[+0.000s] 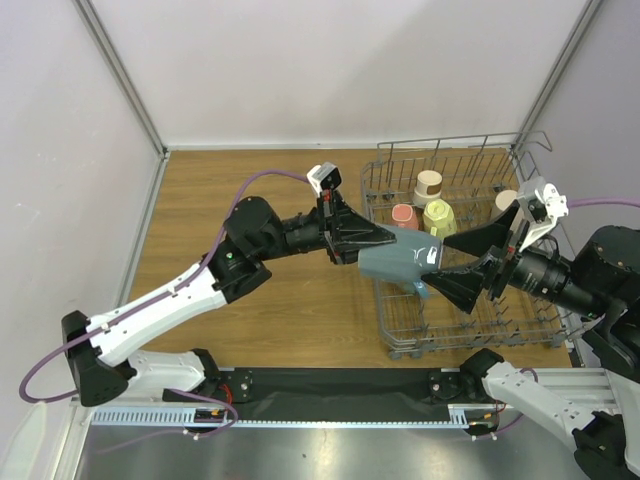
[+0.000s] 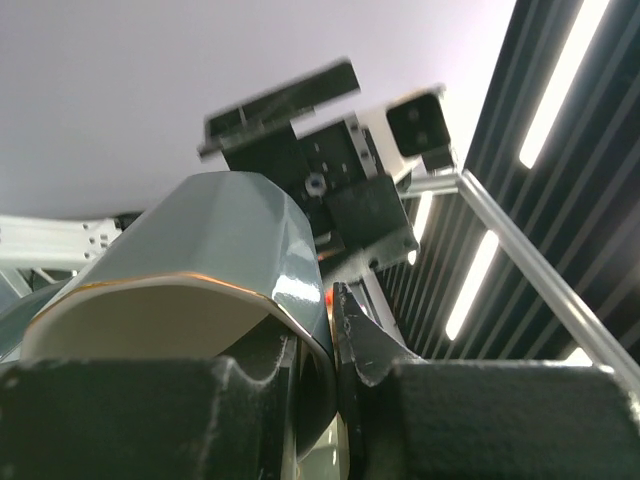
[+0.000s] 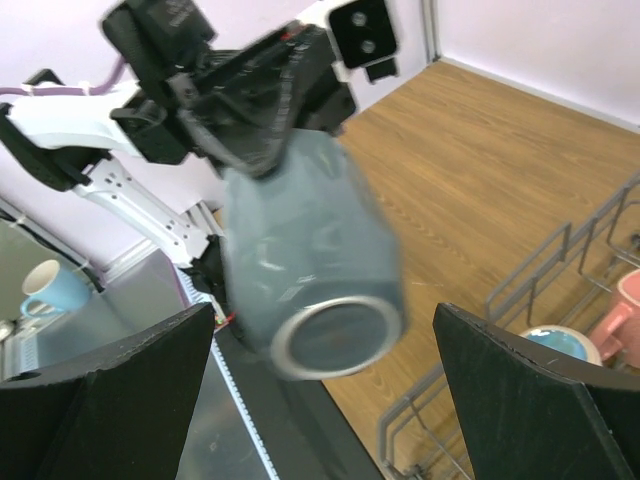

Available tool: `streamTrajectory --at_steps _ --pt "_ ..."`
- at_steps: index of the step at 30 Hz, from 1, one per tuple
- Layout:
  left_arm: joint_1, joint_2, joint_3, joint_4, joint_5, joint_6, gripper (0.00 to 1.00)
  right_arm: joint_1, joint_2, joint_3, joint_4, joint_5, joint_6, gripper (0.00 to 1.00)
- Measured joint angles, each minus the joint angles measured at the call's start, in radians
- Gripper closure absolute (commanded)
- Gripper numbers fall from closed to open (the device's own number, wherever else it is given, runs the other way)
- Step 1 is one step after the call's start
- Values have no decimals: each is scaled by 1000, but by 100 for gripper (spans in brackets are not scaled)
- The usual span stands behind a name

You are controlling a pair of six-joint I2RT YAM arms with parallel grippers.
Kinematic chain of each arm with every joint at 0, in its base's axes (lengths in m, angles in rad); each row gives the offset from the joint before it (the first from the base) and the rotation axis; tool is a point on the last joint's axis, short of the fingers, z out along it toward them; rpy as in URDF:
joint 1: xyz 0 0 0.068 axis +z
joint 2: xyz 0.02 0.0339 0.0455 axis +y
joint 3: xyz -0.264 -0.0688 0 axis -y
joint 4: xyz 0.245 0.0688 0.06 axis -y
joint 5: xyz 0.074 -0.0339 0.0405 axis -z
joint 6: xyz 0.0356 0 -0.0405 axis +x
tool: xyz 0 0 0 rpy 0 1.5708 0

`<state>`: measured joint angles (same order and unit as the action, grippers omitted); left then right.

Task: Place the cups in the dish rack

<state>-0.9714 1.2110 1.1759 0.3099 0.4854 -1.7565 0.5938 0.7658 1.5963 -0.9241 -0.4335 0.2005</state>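
Note:
A grey-blue cup (image 1: 402, 262) with a cream inside hangs on its side over the left edge of the dish rack (image 1: 500, 320). My left gripper (image 1: 372, 243) is shut on its rim wall, one finger inside and one outside, as the left wrist view shows the cup (image 2: 230, 235) and gripper (image 2: 335, 345). The cup's base (image 3: 335, 335) faces my right gripper (image 3: 320, 395), which stands open around it without touching; from above that gripper (image 1: 458, 263) is just right of the cup. A pink cup (image 1: 404, 216), a yellow-green one (image 1: 438, 217) and a beige one (image 1: 429, 185) sit in the rack.
Another pale cup (image 1: 507, 201) is at the rack's right side. In the right wrist view the rack's wires (image 3: 545, 262) hold a pink cup (image 3: 625, 300) and a blue one (image 3: 555, 342). A light blue mug (image 3: 45, 290) shows far left, off the table. Wooden tabletop (image 1: 250, 170) lies left of the rack.

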Motion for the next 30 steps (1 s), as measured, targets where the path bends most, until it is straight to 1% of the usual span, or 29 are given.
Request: streamTrajectory --at_steps 6,11,16,22,27,30 --pt "5 -37 0 -27 16 21 100 2 21 18 -25 6 -16 0" --pt "13 -53 2 -39 17 34 100 2 21 5 -10 -45 -5 0" --pt "3 -45 13 -42 18 37 100 2 24 -42 48 -120 27 0" --pt "-25 2 70 -34 17 37 100 2 23 -122 161 -178 84 0" --pt "-29 13 76 -32 15 35 100 2 17 -192 263 -200 146 1" --pt "-29 14 76 -20 12 29 100 2 5 -220 316 -201 178 4"
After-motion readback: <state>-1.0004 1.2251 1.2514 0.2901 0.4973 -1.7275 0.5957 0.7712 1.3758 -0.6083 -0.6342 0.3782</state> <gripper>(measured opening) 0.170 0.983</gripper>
